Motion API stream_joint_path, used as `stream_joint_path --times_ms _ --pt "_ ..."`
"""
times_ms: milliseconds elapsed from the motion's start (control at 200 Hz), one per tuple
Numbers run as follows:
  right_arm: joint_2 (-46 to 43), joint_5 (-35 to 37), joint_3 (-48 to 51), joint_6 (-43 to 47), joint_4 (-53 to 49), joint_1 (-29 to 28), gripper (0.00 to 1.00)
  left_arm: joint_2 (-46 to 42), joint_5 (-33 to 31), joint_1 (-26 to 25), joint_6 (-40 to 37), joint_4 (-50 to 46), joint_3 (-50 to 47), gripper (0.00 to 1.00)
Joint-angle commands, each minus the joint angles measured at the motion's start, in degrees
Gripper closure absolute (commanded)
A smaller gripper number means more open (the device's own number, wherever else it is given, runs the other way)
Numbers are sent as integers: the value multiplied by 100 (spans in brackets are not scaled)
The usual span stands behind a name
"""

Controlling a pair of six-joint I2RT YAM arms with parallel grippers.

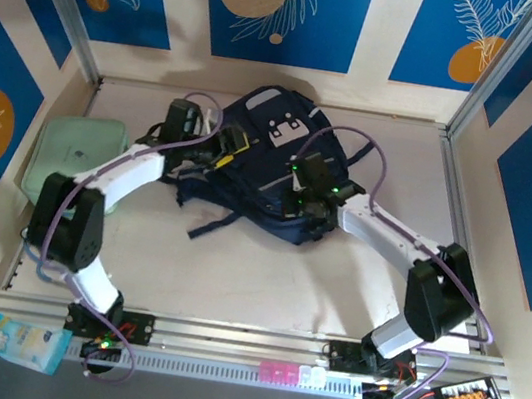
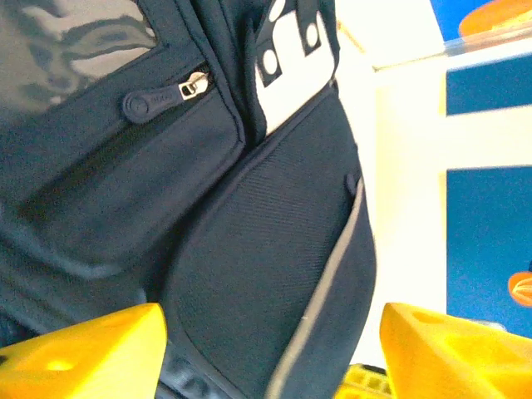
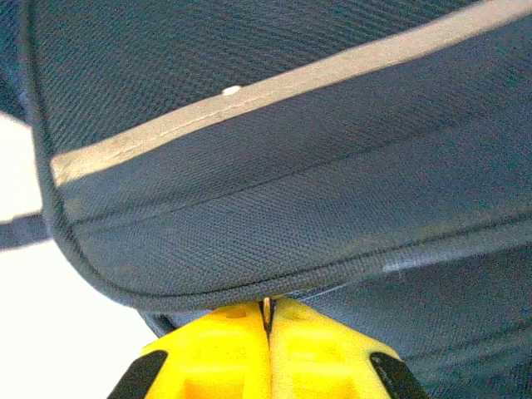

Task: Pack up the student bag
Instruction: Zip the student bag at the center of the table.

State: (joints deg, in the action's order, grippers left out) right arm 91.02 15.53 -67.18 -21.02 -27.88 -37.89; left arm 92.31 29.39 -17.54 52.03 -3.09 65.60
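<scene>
Navy fabric of the student bag spreads across the far middle of the table, its dark straps trailing toward the arms. At the bag's left side, the left gripper has its yellow fingers wide apart with nothing held. Bag cloth with a zip pull and a white patch lies beyond them. At the bag's right side, the right gripper has its fingertips pressed together just under the bag's corded edge, below the light stripe. A thin sliver shows between them; I cannot tell what it is. Left of the bag lies a pale green case.
</scene>
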Motion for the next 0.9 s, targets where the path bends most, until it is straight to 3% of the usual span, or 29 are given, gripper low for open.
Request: stream_joint_path --times_ms 0,220,540,770,890 --pt "357 -616 -541 56 357 -228 100 -534 -483 75 26 -259 -490 28" --pt "1180 -1031 -1368 -201 563 -634 100 -1149 -1055 85 791 -30 -1476 33" --pt "1554 -1360 -1631 -368 652 -824 100 -716 -822 81 1072 534 -1458 67" --pt "1524 -1179 -1600 -438 570 -834 100 -436 -859 78 971 575 -1340 81" --pt "1485 -886 -1558 -534 315 -779 100 -372 -948 84 731 381 -1181 94"
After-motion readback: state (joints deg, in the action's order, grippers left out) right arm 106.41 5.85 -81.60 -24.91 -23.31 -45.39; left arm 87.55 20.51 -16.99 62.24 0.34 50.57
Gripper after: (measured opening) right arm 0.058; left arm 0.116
